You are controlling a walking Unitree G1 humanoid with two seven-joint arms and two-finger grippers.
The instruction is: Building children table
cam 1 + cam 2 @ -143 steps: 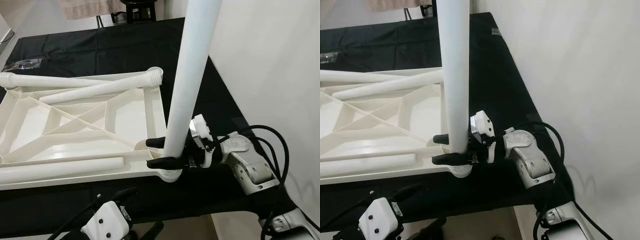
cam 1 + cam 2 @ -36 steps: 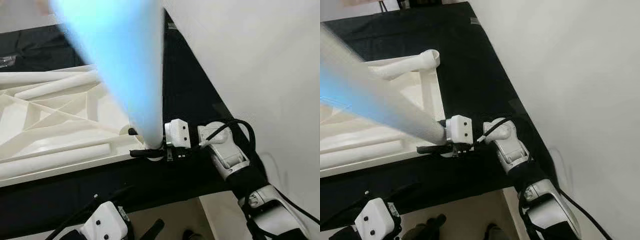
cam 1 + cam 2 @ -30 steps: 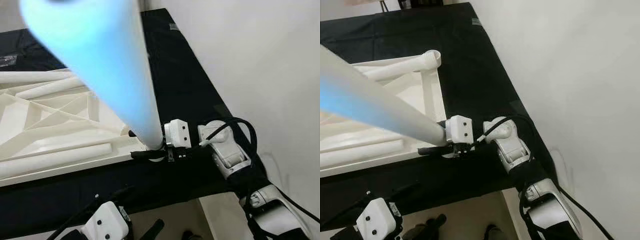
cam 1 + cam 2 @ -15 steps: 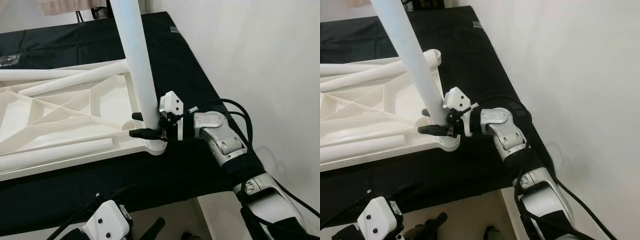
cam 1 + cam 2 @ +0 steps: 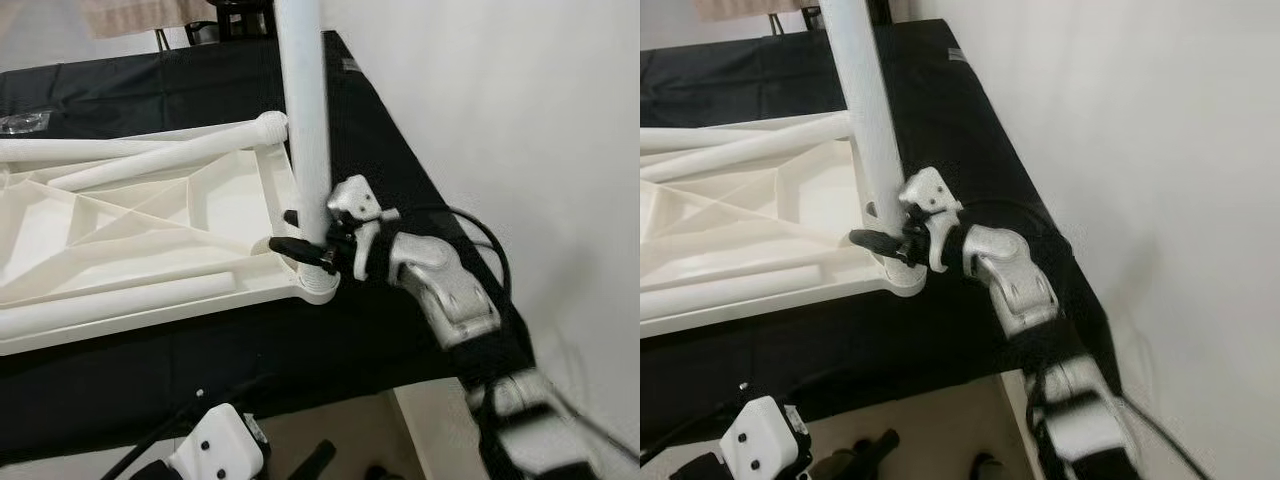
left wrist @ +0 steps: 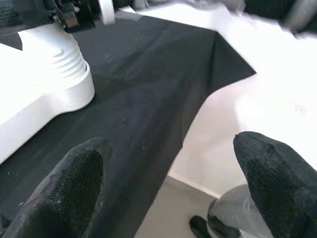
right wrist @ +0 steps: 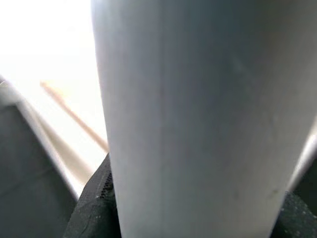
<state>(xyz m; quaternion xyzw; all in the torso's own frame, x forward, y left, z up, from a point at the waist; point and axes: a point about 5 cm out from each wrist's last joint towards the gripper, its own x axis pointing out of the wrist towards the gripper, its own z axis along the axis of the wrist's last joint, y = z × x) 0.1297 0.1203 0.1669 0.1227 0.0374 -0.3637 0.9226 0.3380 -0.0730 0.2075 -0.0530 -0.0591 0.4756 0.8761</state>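
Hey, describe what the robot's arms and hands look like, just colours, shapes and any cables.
The right arm is silver-grey, built of chunky rounded segments, with a black cable looping beside it. Its right hand has a white angular housing and two long black fingers. The left hand has two rounded black fingers with textured pads, and a white block with dark screw holes and black cables behind it.

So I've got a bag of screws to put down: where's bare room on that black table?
Bare black cloth lies between the tabletop and the wall-side edge, and behind it. The near strip is narrow. The corner is crowded: the right hand grips the upright leg.
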